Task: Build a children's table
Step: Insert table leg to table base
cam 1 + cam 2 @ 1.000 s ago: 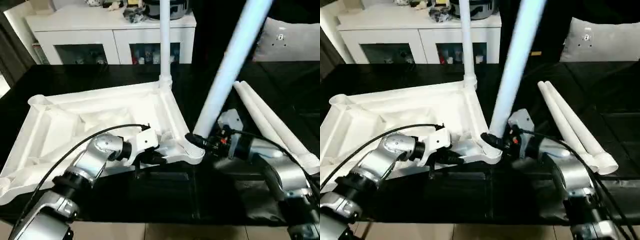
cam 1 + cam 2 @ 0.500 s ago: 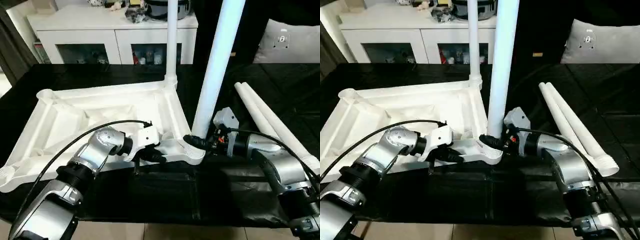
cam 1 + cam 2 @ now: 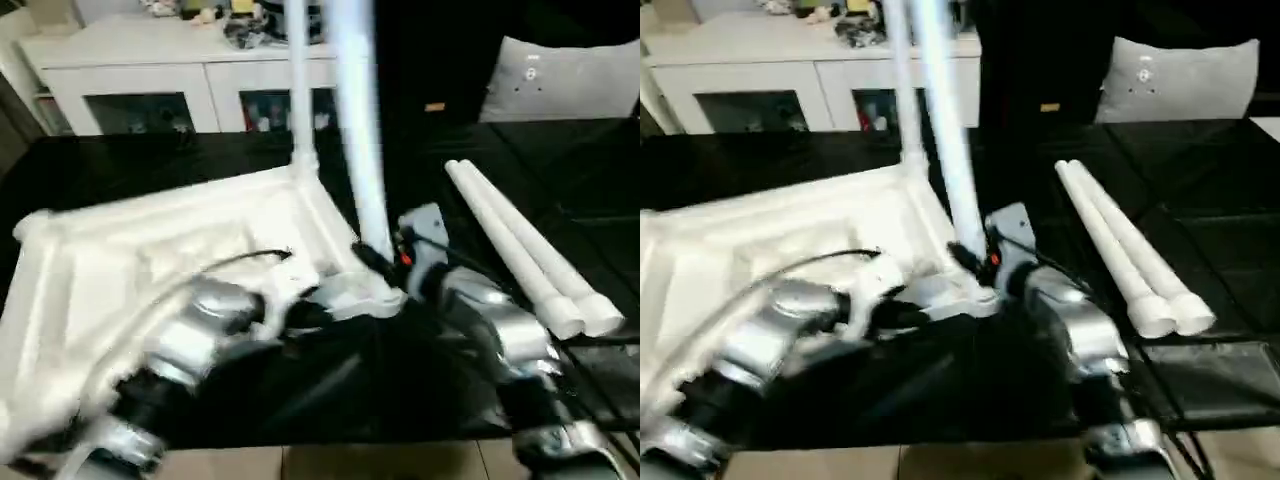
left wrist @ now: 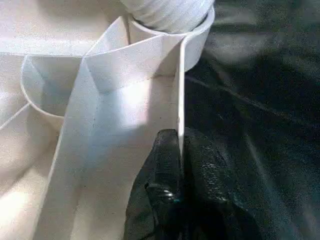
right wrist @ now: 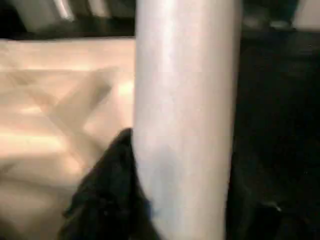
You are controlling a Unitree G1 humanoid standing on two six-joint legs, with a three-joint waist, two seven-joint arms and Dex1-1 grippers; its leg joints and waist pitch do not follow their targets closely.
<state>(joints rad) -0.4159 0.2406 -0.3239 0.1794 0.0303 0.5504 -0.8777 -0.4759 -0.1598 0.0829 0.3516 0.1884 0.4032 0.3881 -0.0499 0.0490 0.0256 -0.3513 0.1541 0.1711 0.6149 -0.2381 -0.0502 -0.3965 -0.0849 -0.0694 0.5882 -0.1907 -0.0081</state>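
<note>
The upturned table top (image 3: 150,250) lies at nine o'clock on the bench (image 3: 120,160), steadied by the left gripper (image 4: 180,150) pinched on its rim. The leg (image 3: 355,130) is clasped by the right gripper (image 3: 375,262) for seating in the corner socket (image 3: 375,295). Two spare legs (image 3: 520,250) wait at three o'clock.

We see the tabletop (image 3: 180,240) as smooth white plastic with a faint satin sheen; in the left wrist view its thin rim wall (image 4: 135,100) looks matt and evenly moulded. The upright leg (image 5: 182,125) is smooth, slightly glossy white plastic, as are the two spare legs (image 3: 520,250) at three o'clock. The table (image 3: 560,190) has a black covering with a dull sheen. The left tool's fingers (image 4: 162,200) are black and finely textured. The forearms (image 3: 500,330) are brushed silver metal.
</note>
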